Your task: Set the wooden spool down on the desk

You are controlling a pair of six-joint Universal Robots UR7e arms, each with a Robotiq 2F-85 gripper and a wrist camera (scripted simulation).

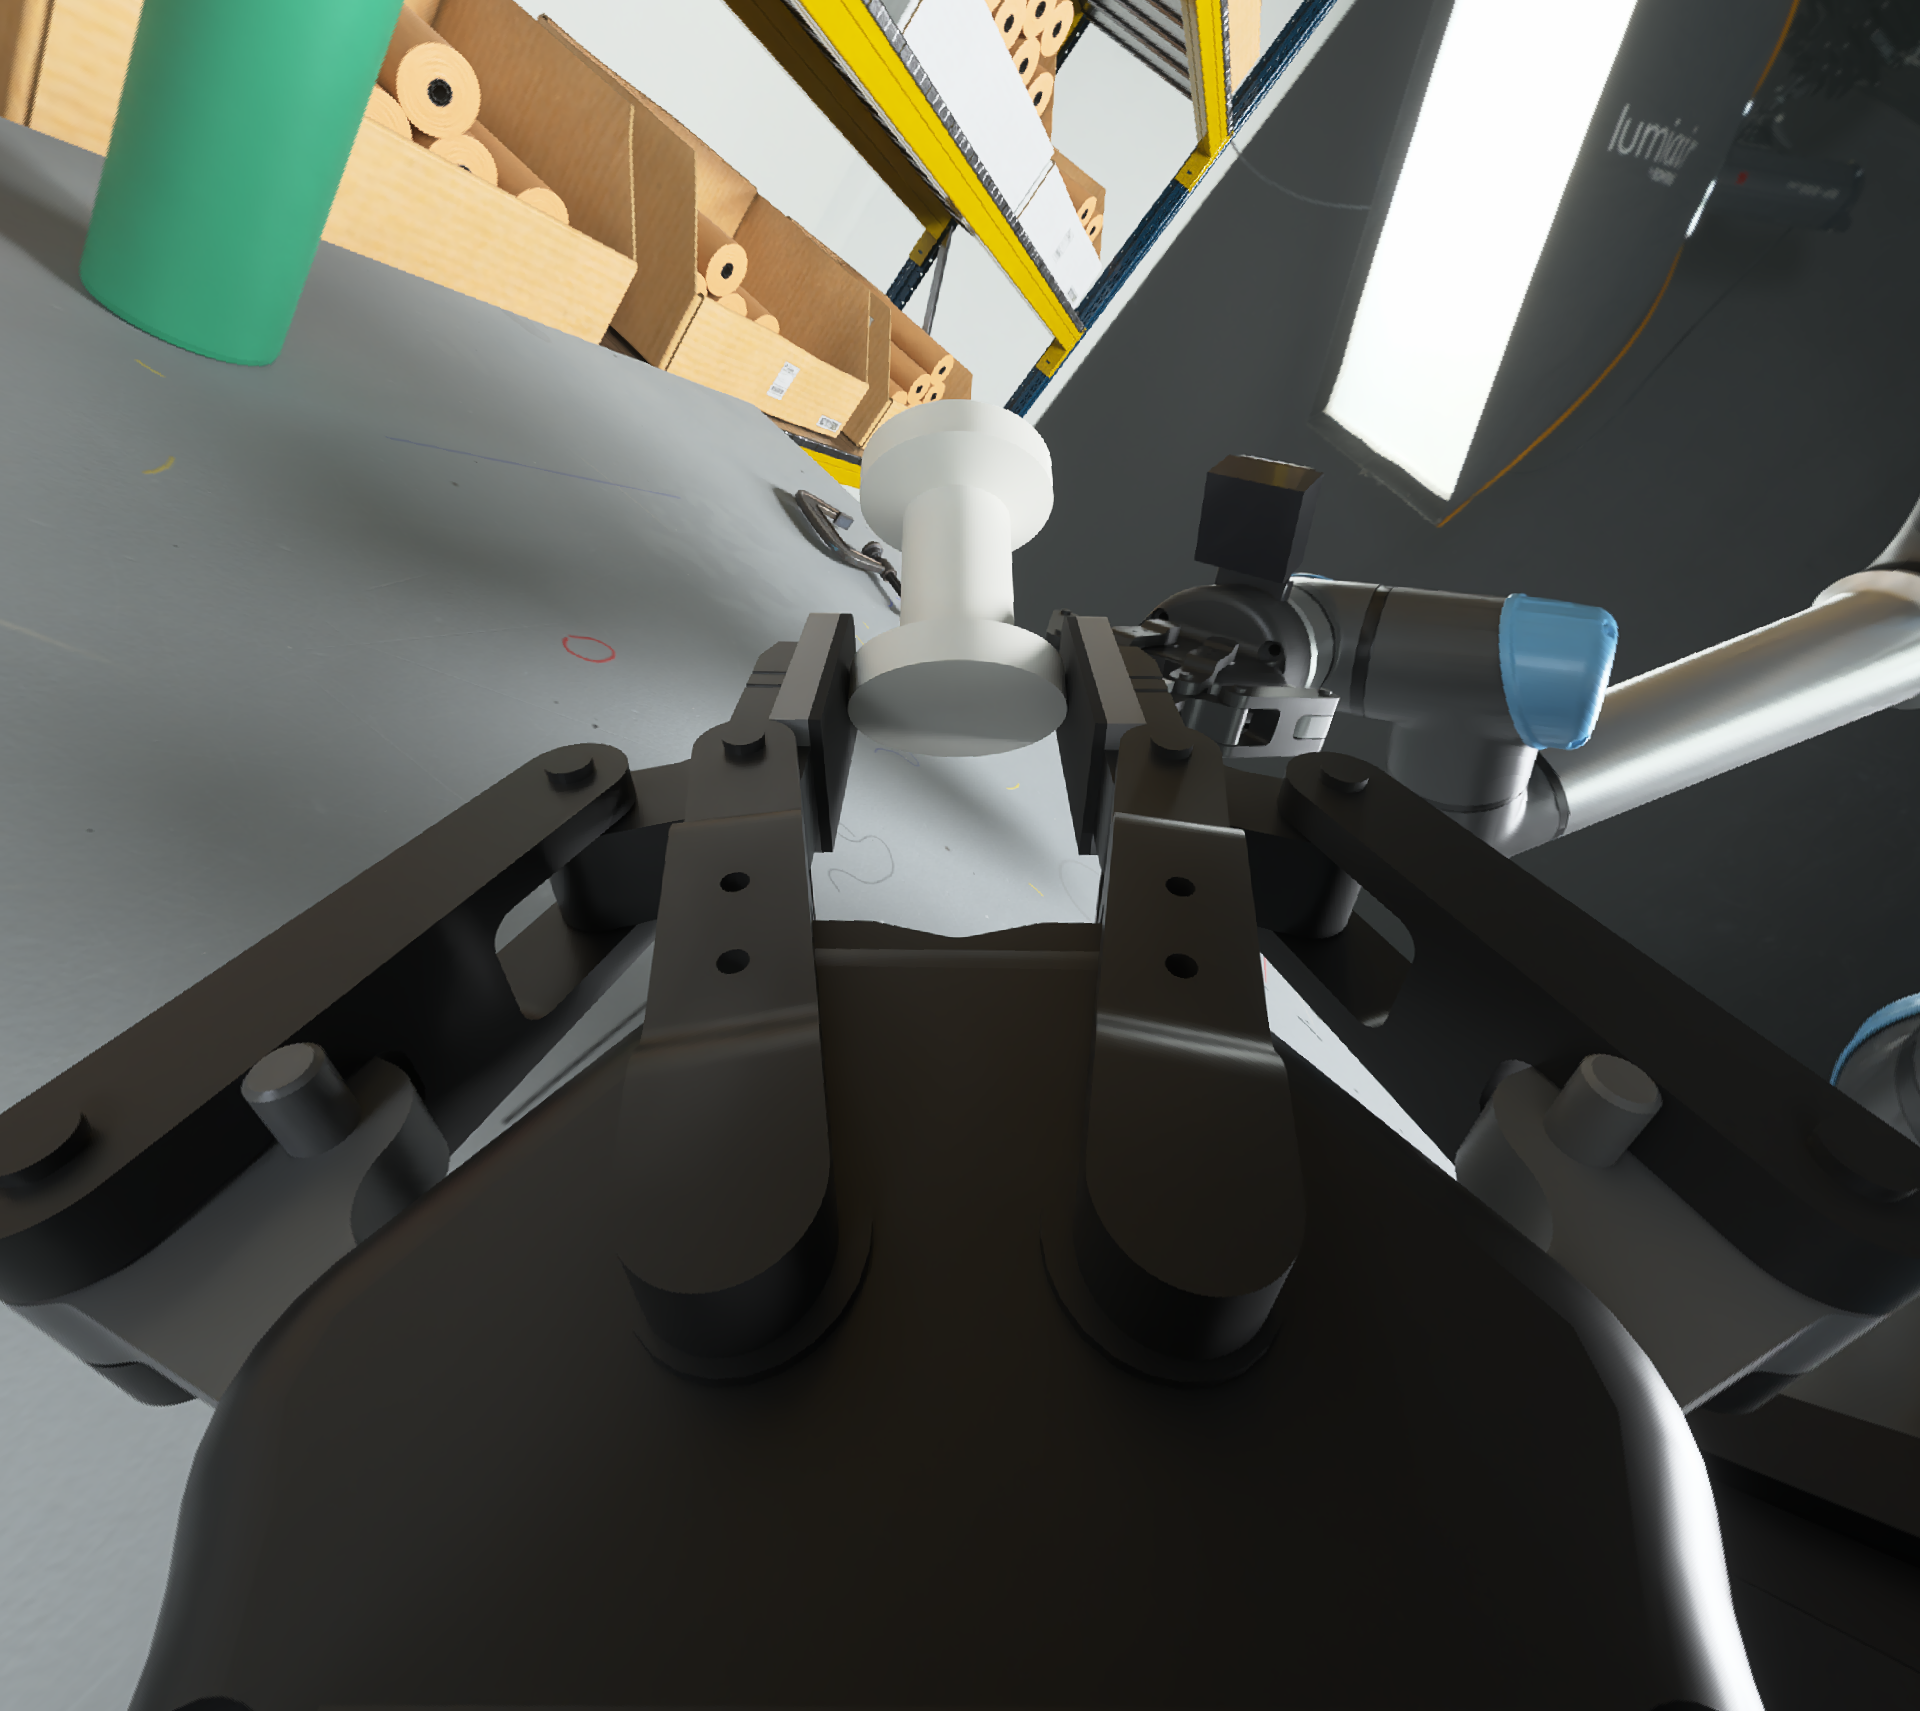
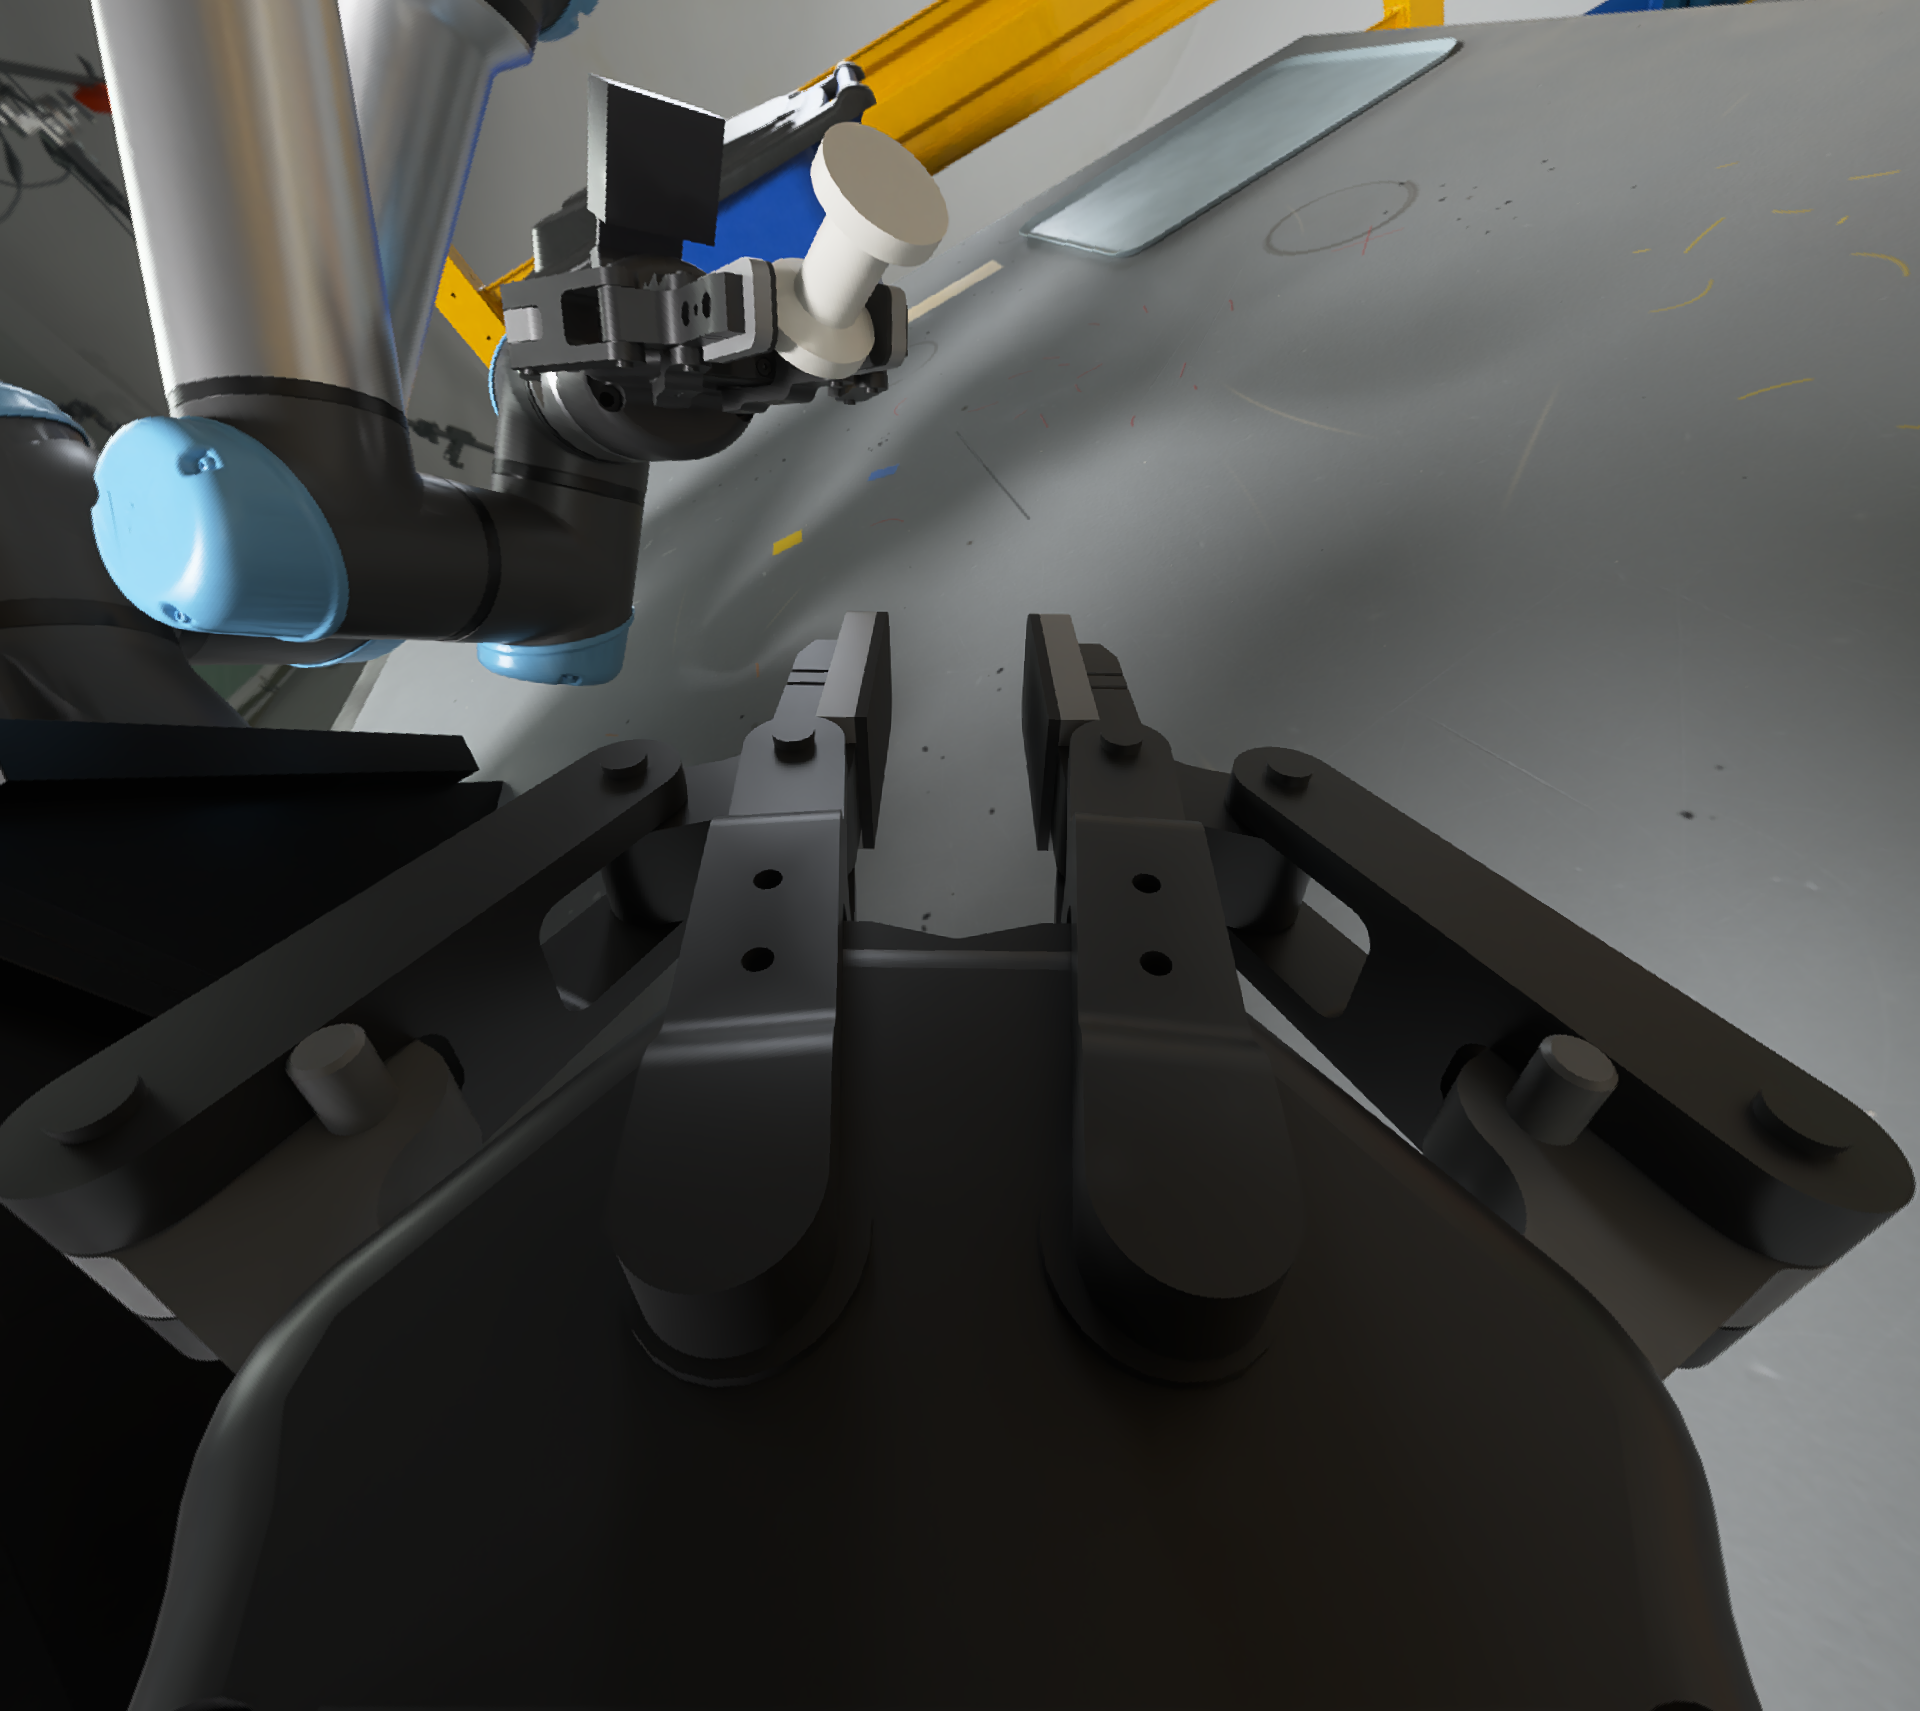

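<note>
Left end effector (image 1: 958, 685) clamped on spool (image 1: 956, 591) by its lower flange, pads tight either side; spool held above the tabletop (image 1: 364, 622), tilted in the right wrist view. Right end effector (image 2: 956, 705) partly open, empty, over bare tabletop. Green bottle (image 1: 249, 92) stands well off; flat tray (image 2: 1236, 144) far across.
</note>
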